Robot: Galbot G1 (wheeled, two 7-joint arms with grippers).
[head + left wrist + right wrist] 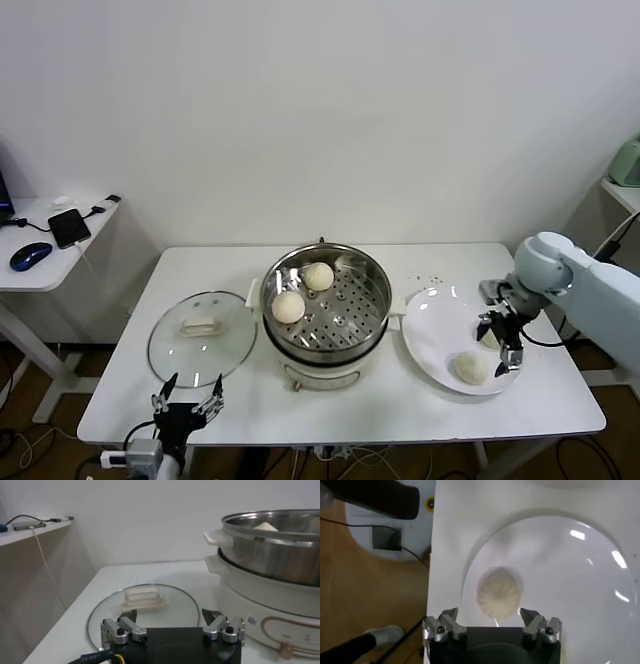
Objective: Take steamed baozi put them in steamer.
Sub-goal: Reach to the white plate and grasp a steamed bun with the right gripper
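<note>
White surface (400, 400) carries everything: two baozi (303, 291) sit in the steamer (372, 322); my right end effector (503, 341), spread, hovers over a plate (430, 340) baozi (500, 593) to straddle it; left end effector (187, 404) waits, spread.

The steamer (326, 315) is a round shiny steel pot with a perforated tray inside, standing upright on a cream-white base near the middle of the table, its top open. Two steamed buns (303, 292), smooth, domed and cream-white, sit on the tray toward its left rear, just beside each other. A third bun (470, 367) lies on the plate to the right; in the right wrist view it (499, 594) shows a pleated top. A fourth (489, 340) is partly hidden behind it
</note>
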